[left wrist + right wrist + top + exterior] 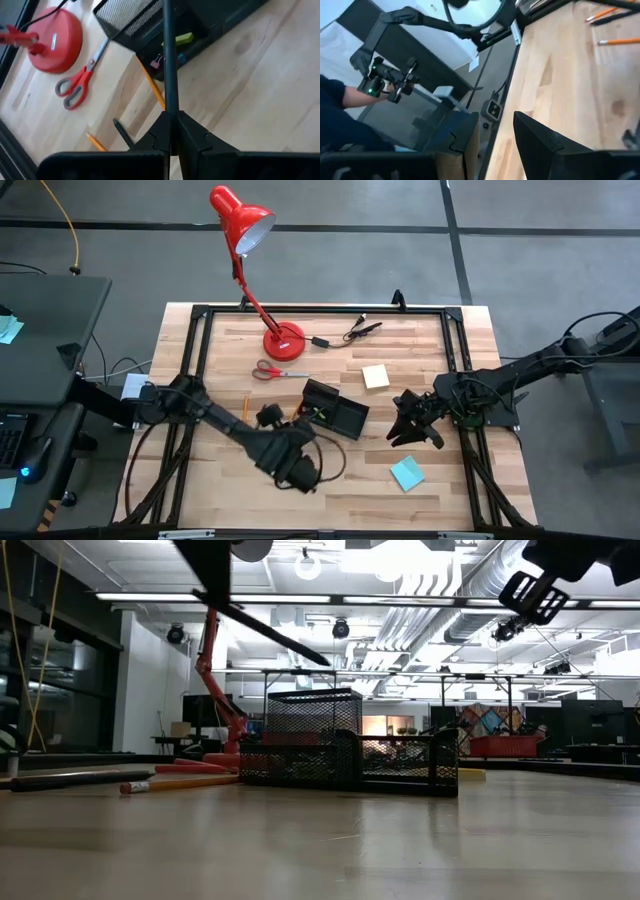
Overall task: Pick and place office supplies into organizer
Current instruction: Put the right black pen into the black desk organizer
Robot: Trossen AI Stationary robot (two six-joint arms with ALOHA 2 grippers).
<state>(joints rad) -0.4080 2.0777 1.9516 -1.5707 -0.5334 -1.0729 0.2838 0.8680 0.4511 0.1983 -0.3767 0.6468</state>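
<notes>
Step in hand: a thin dark pen [168, 60] is held slanting between the closed fingers of the left gripper [292, 470], raised above the wooden worktop [470, 490] near the low black mesh organizer [335, 410].

Next move, as judged: carriage over a compartment, tip lowered, release.

Right gripper [412, 430]: fingers half parted, nothing held, hovering beside the organizer.

Outstanding: red-handled scissors [272, 370], orange pencil [154, 89], pale yellow pad [376, 376], teal pad [407, 473].

Room: open worktop in front; black frame [190, 340] and red lamp [283, 338] bound the rear.
</notes>
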